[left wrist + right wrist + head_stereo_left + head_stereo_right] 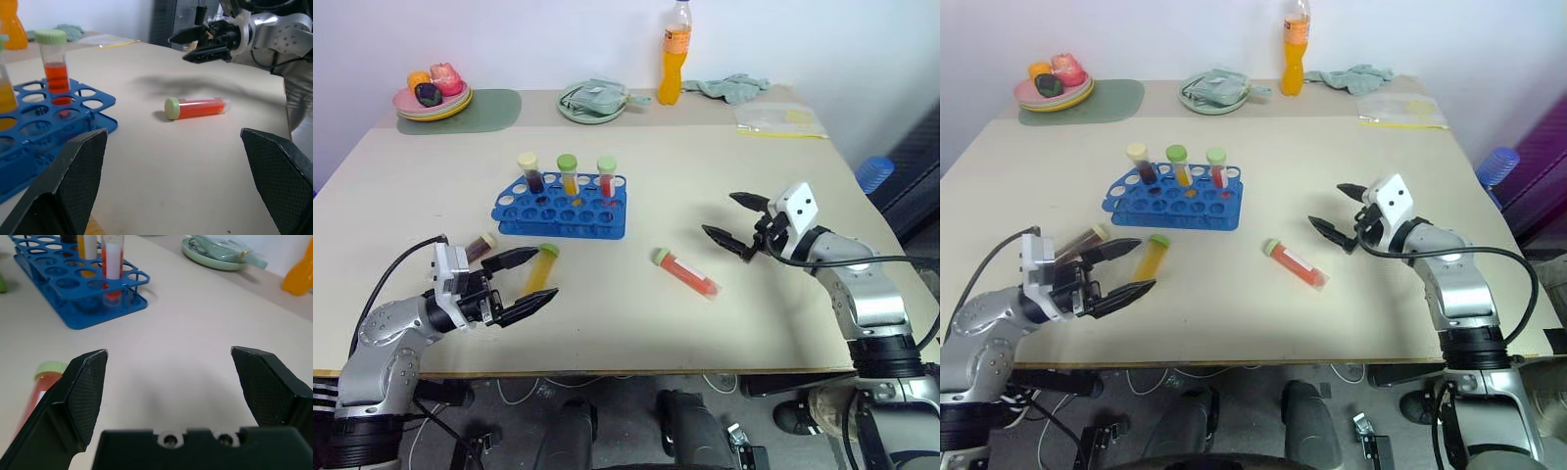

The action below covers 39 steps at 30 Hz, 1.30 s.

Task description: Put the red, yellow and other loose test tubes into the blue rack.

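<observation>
Head view: blue plastic rack [562, 209] is standing mid-table holding three capped tubes; red-filled tube [686, 272] is lying loose right of it; yellow-filled tube [542, 267] is lying by the left gripper [527, 283], jaws gaping wide | Right gripper [736, 222] is hovering, spread wide | Left wrist: red tube lying flat | Right wrist: rack beyond empty fingers.

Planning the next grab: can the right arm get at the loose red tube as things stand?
Probably yes: the right gripper is open, and only bare table lies between it and the red tube.
</observation>
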Tool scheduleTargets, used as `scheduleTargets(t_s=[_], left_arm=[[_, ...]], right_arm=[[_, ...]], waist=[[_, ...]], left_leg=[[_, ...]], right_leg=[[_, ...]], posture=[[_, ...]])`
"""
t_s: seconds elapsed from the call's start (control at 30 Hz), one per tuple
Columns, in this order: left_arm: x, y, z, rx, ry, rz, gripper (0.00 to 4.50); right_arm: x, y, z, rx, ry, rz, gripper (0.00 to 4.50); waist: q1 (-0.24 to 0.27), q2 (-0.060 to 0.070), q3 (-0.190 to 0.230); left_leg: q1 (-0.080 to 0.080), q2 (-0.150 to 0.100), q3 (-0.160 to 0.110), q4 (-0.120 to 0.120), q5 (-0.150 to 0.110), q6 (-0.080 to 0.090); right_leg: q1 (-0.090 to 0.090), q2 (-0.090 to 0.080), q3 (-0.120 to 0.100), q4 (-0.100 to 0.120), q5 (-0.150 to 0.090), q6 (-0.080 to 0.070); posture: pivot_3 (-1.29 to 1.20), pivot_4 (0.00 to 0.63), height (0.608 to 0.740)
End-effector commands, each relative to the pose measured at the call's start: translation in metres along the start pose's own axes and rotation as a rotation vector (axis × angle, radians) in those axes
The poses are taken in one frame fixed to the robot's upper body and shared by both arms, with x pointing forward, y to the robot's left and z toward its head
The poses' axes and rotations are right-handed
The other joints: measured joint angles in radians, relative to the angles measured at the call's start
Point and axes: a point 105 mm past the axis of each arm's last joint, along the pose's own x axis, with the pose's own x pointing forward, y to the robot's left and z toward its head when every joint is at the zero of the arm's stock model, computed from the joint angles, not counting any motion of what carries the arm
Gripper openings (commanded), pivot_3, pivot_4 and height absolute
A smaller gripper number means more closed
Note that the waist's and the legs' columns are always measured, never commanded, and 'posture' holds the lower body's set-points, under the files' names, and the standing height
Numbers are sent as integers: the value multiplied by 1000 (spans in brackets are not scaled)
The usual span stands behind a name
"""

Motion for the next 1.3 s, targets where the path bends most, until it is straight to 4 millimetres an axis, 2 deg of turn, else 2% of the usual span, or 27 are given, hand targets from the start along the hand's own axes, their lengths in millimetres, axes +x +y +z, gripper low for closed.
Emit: scheduleTargets(t_s=[0.03,0.3,0.47,0.6,0.7,0.77,0.87,1.0,1.1,1.2,1.3], left_arm=[[3,3,10,57,-17,0,4500],[4,3,19,75,-7,-5,4500],[-3,15,29,121,-2,23,4500],[-8,20,30,127,-13,59,4500],[4,15,32,102,-39,28,4500],[9,12,28,90,-29,-5,4500],[14,9,30,85,-28,-30,4500],[18,7,32,89,-21,-57,4500],[19,4,33,96,-10,-73,4500],[21,-1,36,98,7,-102,4500],[19,-12,39,85,43,-156,4500]], right_arm=[[0,-6,20,-62,-43,-4,4454],[8,-2,27,-14,-44,-28,4454],[25,8,60,32,-105,-27,4454],[29,16,73,92,-97,-38,4454],[23,27,82,228,-21,-26,4454],[19,38,76,305,88,15,4454],[11,50,80,361,160,76,4454],[-4,76,63,348,388,215,4454],[-15,90,47,320,494,289,4454],[-11,86,22,311,608,203,4454],[3,91,19,302,618,177,4454]], waist=[[1,0,0],[2,0,0],[-3,1,0],[2,0,0],[8,0,0],[7,1,0],[5,0,0],[3,1,0],[3,0,0],[3,0,0],[-5,-1,0]], left_leg=[[0,0,0,0,0,0],[0,0,0,0,0,0],[0,0,0,0,0,0],[-1,0,0,0,0,0],[-2,0,-1,0,0,0],[-2,0,-1,0,0,0],[-2,0,-1,0,0,0],[-2,0,-1,0,0,0],[-2,0,-1,-1,0,1],[-2,0,0,0,0,1],[-2,1,0,0,0,1]], right_leg=[[0,0,0,0,0,0],[0,0,0,0,0,0],[0,0,0,0,0,0],[-1,0,0,0,0,0],[-1,-1,0,-1,0,0],[-1,-1,0,-1,0,0],[-1,0,0,0,0,0],[-1,0,0,-1,0,0],[-2,0,0,-1,0,0],[-1,-1,0,-1,0,0],[-2,1,0,-1,0,-1]], posture=[[0,150,740],[0,150,740],[0,150,740],[0,150,740],[0,150,740],[0,150,740],[0,150,740],[0,150,740],[0,150,740],[0,150,740],[0,150,740]])
